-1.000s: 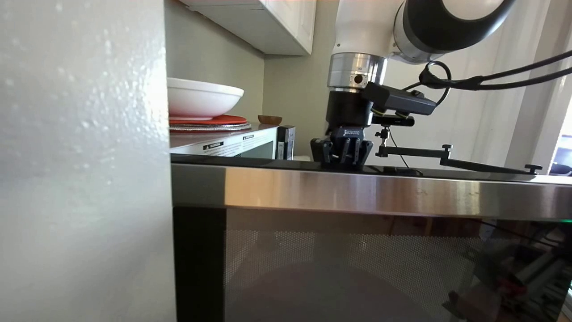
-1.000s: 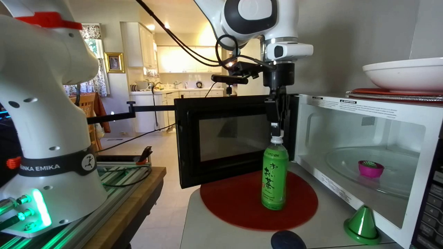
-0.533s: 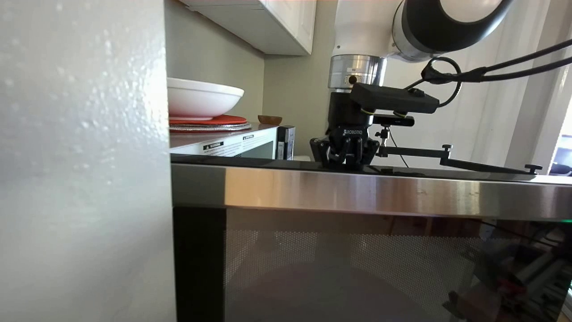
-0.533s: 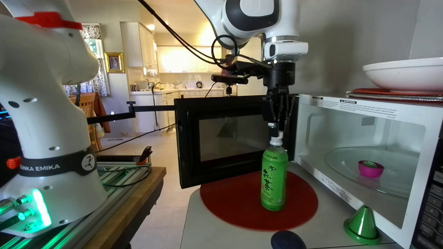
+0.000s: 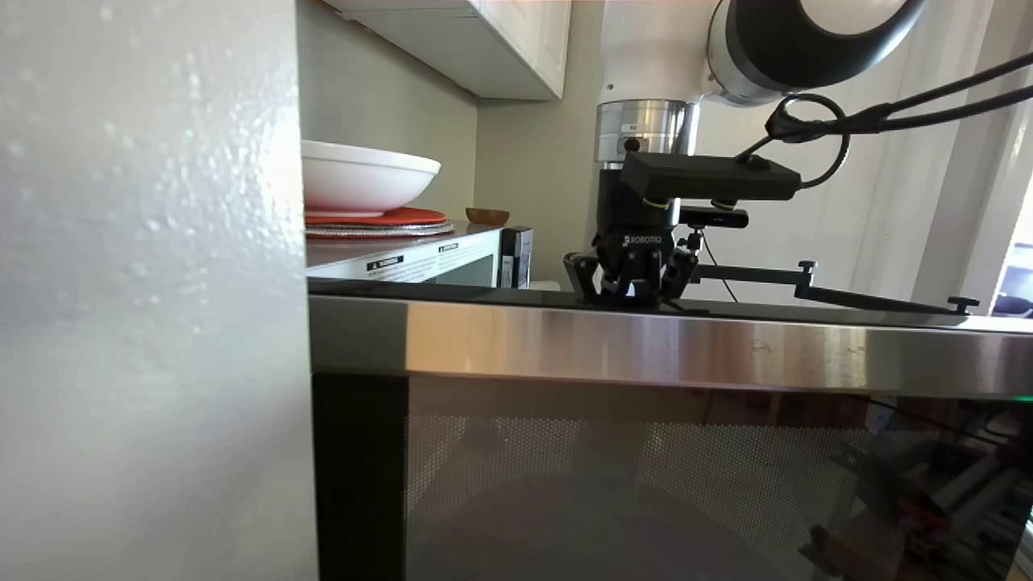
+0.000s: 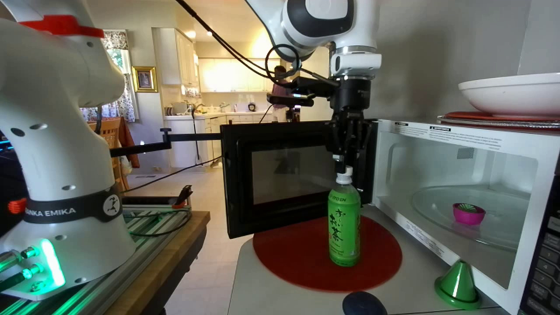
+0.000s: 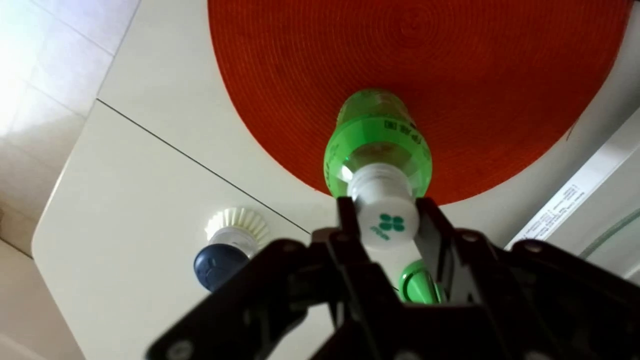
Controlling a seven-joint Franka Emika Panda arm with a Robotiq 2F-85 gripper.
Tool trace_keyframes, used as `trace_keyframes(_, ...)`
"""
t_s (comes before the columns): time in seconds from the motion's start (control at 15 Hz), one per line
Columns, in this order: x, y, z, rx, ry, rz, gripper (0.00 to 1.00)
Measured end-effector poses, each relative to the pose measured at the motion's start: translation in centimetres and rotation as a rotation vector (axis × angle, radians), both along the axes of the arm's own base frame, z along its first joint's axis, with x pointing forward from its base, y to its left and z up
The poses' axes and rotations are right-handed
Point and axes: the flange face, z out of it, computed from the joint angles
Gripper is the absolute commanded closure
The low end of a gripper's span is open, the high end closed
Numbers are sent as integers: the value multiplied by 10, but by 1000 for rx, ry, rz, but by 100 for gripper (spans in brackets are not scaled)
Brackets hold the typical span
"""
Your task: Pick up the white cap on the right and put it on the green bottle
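Gripping the white cap [image 7: 389, 227] between closed jaws, one on either side, hung with the gripper [image 7: 385, 202] right over the green bottle [image 7: 377, 142]; pointed down at the bottle's white neck, in line, as near as could be judged, with its upright long axis; had the cap at the very top of that neck, apparently touching, green-marked face toward the wrist; could not tell, with the gripper partly in the way in an exterior view, whether seated square or merely perched; worked above the red mat [image 7: 280, 75], with the bottle's foot a little off its centre, toward the edge facing the dark blue brush [image 7: 217, 267] and the green cone [image 6: 458, 286]; found both beyond that edge on the white table [image 7: 135, 225], the cone close by the lower front edge of the microwave [image 6: 472, 138]; judged the step as seating the cap, with pick-up done and tightening probably not; needed, by the look of it, little or no sideways travel, only a push straight down along the bottle's axis, then likely a turn about it; reckoned tilt the main risk, liable to cross-thread the cap or tip a bottle unsupported from the side.
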Motion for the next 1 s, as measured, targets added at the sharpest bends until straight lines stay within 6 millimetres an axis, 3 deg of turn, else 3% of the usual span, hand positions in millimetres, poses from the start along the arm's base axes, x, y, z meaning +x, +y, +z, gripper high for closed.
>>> trace_keyframes(0.33,4,0,-1,-3,-11,-49,92)
trace_keyframes(1.0,22,2,-5,-66,-20,-319,92)
